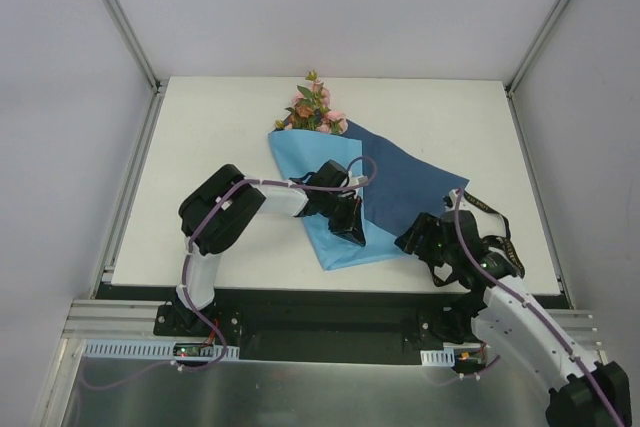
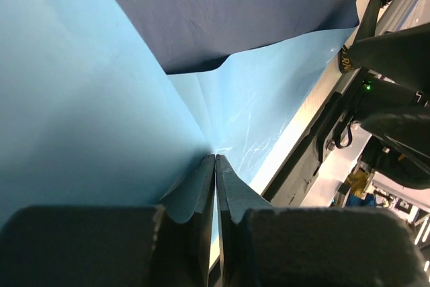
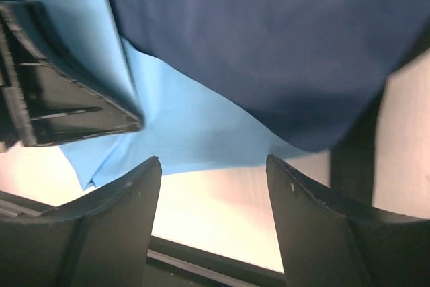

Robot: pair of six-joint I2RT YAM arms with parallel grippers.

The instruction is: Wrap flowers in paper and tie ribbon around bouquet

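1. The paper (image 1: 405,182) lies on the worktop (image 1: 200,127). Its light blue side is folded over on the left and its dark navy face is open on the right. The flowers (image 1: 315,109) poke out at the far end, and the stems are hidden under the fold.
2. The bundle's long axis runs from the blooms at the far middle down to a pointed tip near the worktop's near edge, leaning slightly right as it comes near.
3. The left pincer (image 2: 215,160) sits low on the light blue fold, close to that tip. Its fingers are pressed together, and the blue sheet runs into the seam between them. It looks to be pinching the paper and holding the fold down.
4. The right pincer (image 3: 213,166) is spread wide with nothing between its fingers. It is just off the paper's near right edge, apart from it.
5. Key relation: the loose navy flap lies straight ahead of the right pincer and to the right of the left one, so the right arm is the nearer.
6. Judgement: the next step is to bring the navy flap across the light blue fold. The right pincer would have to reach that near edge first.
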